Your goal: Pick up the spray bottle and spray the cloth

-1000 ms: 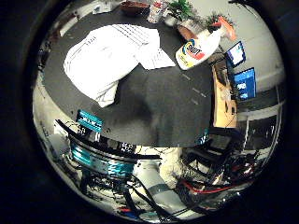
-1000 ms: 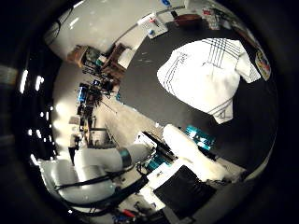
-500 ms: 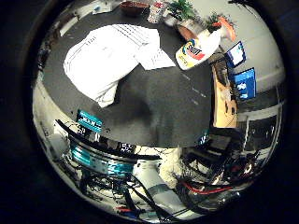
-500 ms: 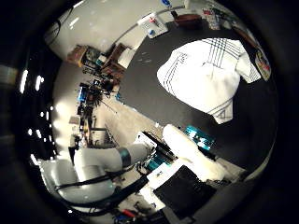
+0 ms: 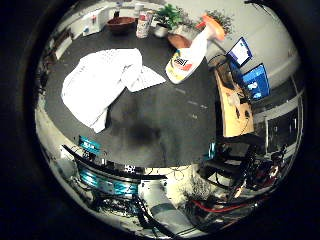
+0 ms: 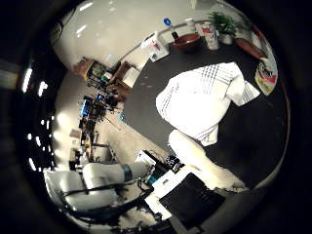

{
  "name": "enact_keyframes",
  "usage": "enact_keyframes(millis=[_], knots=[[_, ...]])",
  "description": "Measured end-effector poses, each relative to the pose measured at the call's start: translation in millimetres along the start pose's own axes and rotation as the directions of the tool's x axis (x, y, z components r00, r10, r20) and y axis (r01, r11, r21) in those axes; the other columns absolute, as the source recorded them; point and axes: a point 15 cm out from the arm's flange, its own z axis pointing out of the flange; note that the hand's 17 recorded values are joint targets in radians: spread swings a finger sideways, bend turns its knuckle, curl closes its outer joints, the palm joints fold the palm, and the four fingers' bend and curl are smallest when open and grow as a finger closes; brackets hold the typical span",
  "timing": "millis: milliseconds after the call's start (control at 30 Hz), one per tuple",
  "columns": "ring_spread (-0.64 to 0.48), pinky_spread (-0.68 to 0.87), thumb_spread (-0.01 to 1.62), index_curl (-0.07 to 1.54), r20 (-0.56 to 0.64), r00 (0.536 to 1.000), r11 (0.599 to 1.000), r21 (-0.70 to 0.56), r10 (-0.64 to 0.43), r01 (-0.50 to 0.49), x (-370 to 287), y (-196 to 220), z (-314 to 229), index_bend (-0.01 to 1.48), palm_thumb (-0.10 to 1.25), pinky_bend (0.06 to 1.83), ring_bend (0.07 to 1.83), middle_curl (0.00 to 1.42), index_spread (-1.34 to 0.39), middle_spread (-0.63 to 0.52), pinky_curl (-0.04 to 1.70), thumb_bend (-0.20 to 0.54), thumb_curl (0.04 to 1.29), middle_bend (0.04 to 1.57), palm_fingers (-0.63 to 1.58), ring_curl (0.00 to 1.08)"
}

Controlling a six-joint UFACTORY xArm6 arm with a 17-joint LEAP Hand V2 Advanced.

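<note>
Dark table [image 5: 165,125] seen from well above by both palm cameras. The spray bottle [image 5: 187,57] — white body, orange trigger head — stands on the table near its far side, just beside a corner of the cloth [image 5: 102,82]; whether the two touch cannot be told. The bottle is free-standing, nothing gripping it. Fill level not readable through the white body.

The cloth is white with a fine dark check or stripe, crumpled and partly folded over itself, lying flat on the table toward one edge. A darker patch on the table surface sits beside it.

Containers along the table's back edge: a reddish-brown bowl [image 6: 187,41] — contents not visible from this angle; a cylindrical can [image 5: 144,24] upright next to it; a potted green plant [image 5: 167,16] beyond the can; a white box [image 6: 155,47] near the bowl. A shallow brownish dish [image 5: 177,40] lies just behind the spray bottle, its inside hidden.

Off the table: two lit blue monitors [image 5: 250,70] on a wooden desk [image 5: 230,107].

Robot hand [image 6: 202,163]: only a white part reaches into the thumb-side view, above the cloth's near edge. Whether the fingers are spread or curled — cannot tell. It is well apart from the spray bottle.
</note>
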Motion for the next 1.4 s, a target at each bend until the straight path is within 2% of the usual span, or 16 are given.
enact_keyframes(millis=[167, 300, 600, 967, 1167, 1400], knots=[[0.33, 0.65, 1.03, 0.3, -0.019, 1.0, 0.996, 0.083, 0.011, -0.01, 21, -23, -26, 0.17, 0.6, 0.66, 0.26, 0.3, -0.15, 0.21, 0.23, -0.028, 0.47, 0.19, 0.21, 0.25], [0.33, 0.64, 1.04, 0.3, -0.024, 1.0, 0.981, 0.196, 0.012, -0.007, 29, -44, -51, 0.16, 0.57, 0.68, 0.27, 0.3, -0.14, 0.21, 0.24, -0.027, 0.46, 0.19, 0.21, 0.25], [0.33, 0.64, 1.04, 0.31, -0.035, 0.993, 0.89, 0.45, 0.109, -0.081, 85, -81, -113, 0.17, 0.54, 0.71, 0.27, 0.3, -0.15, 0.21, 0.23, -0.026, 0.45, 0.19, 0.21, 0.24], [0.34, 0.65, 1.04, 0.29, -0.014, 0.979, 0.831, 0.532, 0.202, -0.164, 148, -86, -133, 0.16, 0.52, 0.78, 0.3, 0.3, -0.09, 0.22, 0.24, -0.026, 0.44, 0.19, 0.19, 0.25], [0.35, 0.64, 1.03, 0.29, 0.095, 0.94, 0.758, 0.568, 0.328, -0.321, 199, -74, -140, 0.17, 0.53, 0.82, 0.32, 0.3, -0.09, 0.23, 0.24, -0.025, 0.44, 0.19, 0.19, 0.25], [0.35, 0.65, 1.04, 0.29, 0.204, 0.891, 0.749, 0.484, 0.405, -0.452, 251, -40, -91, 0.16, 0.53, 0.86, 0.34, 0.3, -0.07, 0.24, 0.24, -0.026, 0.45, 0.19, 0.18, 0.25]])
